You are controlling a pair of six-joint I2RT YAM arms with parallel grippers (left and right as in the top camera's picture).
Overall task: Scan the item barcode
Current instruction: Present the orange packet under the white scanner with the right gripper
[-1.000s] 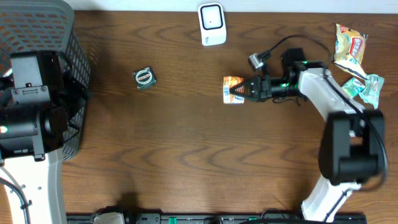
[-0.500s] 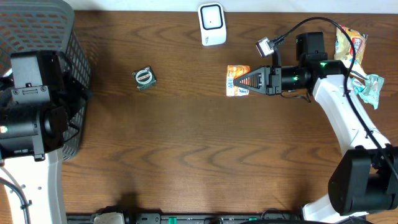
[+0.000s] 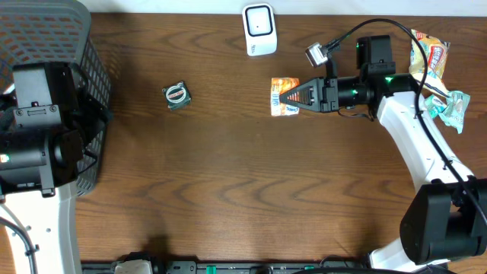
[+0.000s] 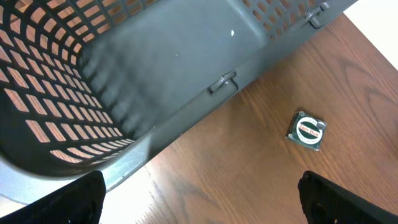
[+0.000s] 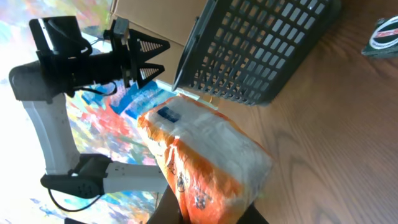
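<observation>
My right gripper (image 3: 284,97) is shut on an orange and white snack packet (image 3: 282,84) and holds it above the table at the back middle. In the right wrist view the packet (image 5: 208,152) fills the lower middle, pinched between the dark fingers of that gripper (image 5: 211,216). No barcode can be made out on it. A white scanner (image 3: 259,30) stands at the back edge, a short way behind and left of the packet. Beside the basket, my left gripper (image 4: 202,208) stands wide open above bare wood, with nothing between its fingers.
A grey mesh basket (image 3: 53,46) fills the back left corner, seen also as the basket (image 4: 155,74) and the basket (image 5: 261,56). A small square green packet (image 3: 176,95) lies left of centre. Two more snack packets (image 3: 430,57) lie at the back right.
My right arm has raised its wrist. The packet in its grip has shifted slightly toward the back of the table. The left arm has not moved.
</observation>
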